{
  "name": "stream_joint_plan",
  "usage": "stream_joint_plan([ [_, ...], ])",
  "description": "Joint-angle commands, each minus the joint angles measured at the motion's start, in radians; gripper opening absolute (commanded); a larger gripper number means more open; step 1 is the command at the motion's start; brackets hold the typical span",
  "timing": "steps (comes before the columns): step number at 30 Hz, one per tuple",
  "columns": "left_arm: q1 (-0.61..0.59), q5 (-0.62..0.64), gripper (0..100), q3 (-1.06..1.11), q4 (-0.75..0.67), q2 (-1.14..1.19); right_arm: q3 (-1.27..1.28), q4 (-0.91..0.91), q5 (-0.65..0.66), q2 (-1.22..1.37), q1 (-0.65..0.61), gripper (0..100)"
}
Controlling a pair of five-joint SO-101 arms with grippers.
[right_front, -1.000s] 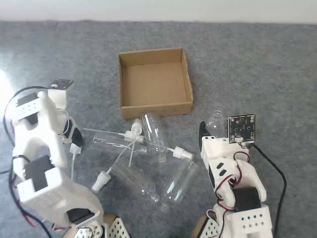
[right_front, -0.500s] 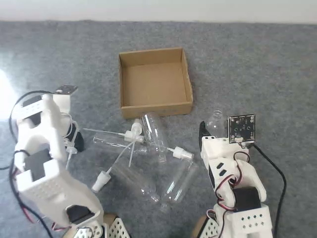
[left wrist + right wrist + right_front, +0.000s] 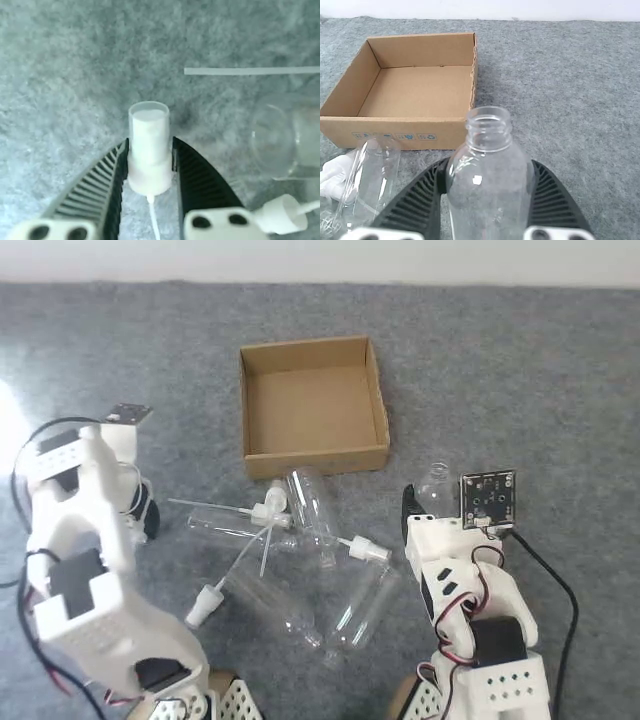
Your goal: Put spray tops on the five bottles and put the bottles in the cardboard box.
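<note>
High view is looking down on a grey carpet (image 3: 530, 370) that is covering the whole work surface, with a pale strip of wall (image 3: 320, 258) running along its far edge. The cardboard box (image 3: 313, 410) is sitting open-topped at the far middle, showing its brown floor. Just nearer than the box, clear bottles (image 3: 312, 508) are lying in a loose heap on the carpet, crossing one another, with white spray heads (image 3: 368, 551) and their thin tubes lying among them.

The left arm (image 3: 80, 530) is standing to the left of the heap. In the left wrist view the left gripper (image 3: 149, 150) is clamping a white spray top (image 3: 148, 125) between its ribbed black fingers (image 3: 105, 180), its dip tube trailing back between them. The base of a lying bottle (image 3: 285, 145) and a straight tube (image 3: 250, 71) are resting on the carpet close by.

The right arm (image 3: 470, 600) is standing at the near right. The right gripper (image 3: 488, 167) is grasping an uncapped bottle (image 3: 488, 145) around its body, holding it upright with its mouth open, just right of the heap and nearer than the box's right corner. In the right wrist view the box's front wall is facing the bottle, and the carpet is stretching beyond to the pale wall.
</note>
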Motion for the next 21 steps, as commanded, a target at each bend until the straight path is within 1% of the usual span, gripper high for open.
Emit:
stream_joint_plan([
  [1, -0.002, -0.006, 1, -0.010, 0.020, -0.091, -0.011, -0.025, 0.002, -0.016, -0.008, 11.1],
  [8, 0.000, -0.006, 1, -0.005, 0.049, -0.097, -0.011, -0.025, 0.002, -0.016, -0.008, 11.0],
  [13, -0.021, -0.006, 1, -0.019, 0.041, -0.114, -0.011, -0.025, 0.002, -0.016, -0.008, 10.8],
  [21, -0.066, -0.005, 1, -0.012, 0.048, -0.347, -0.011, -0.025, 0.002, -0.016, -0.008, 10.8],
])
